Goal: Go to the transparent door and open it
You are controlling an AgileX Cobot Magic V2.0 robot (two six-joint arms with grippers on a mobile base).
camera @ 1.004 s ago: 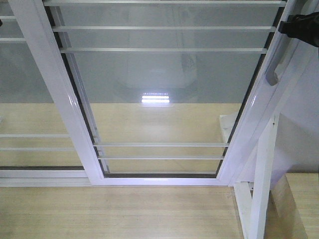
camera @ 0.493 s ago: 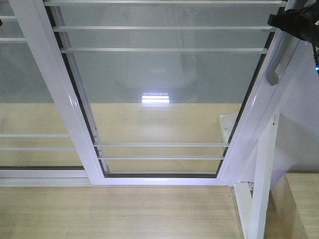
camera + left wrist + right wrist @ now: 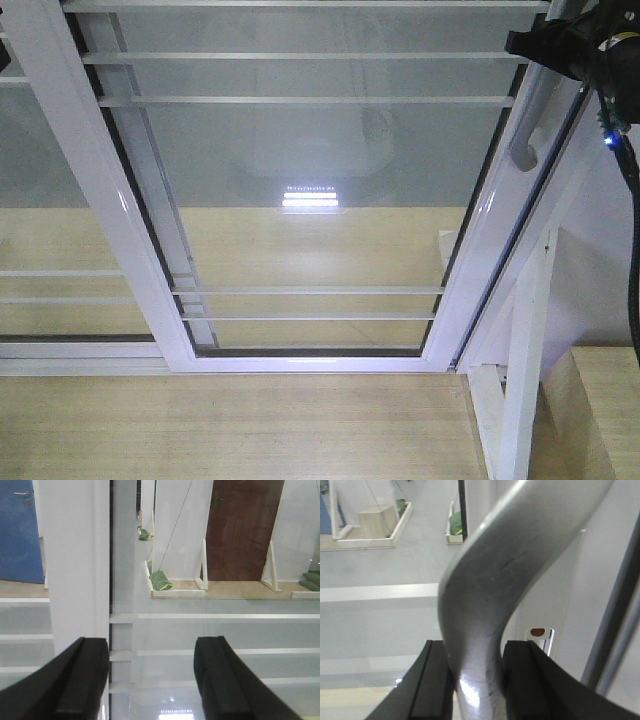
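Note:
The transparent door (image 3: pixel 310 180), clear glass with thin white bars in a glossy white frame, fills the front view. Its curved silver-grey handle (image 3: pixel 528 120) runs along the right stile. My right gripper (image 3: pixel 535 45) reaches in from the top right and is on that handle. In the right wrist view the handle (image 3: pixel 490 590) passes between the black fingers (image 3: pixel 437 685), and the right gripper (image 3: pixel 477 675) is shut on it. My left gripper (image 3: pixel 150 675) is open with nothing between its fingers, facing the glass beside a white stile (image 3: pixel 75 565).
A slanted white outer frame post (image 3: pixel 565 215) stands right of the door, with a white strut (image 3: pixel 525 380) below it. A handle-less barred glass panel (image 3: pixel 50 200) lies at the left. Wooden floor (image 3: pixel 250 420) and a wooden box (image 3: pixel 610 400) sit below. Beyond the glass is a brown door (image 3: pixel 242 530).
The door has slid a little to the left, and a dark gap now shows between its right stile and the outer post. My right gripper moved left with the handle.

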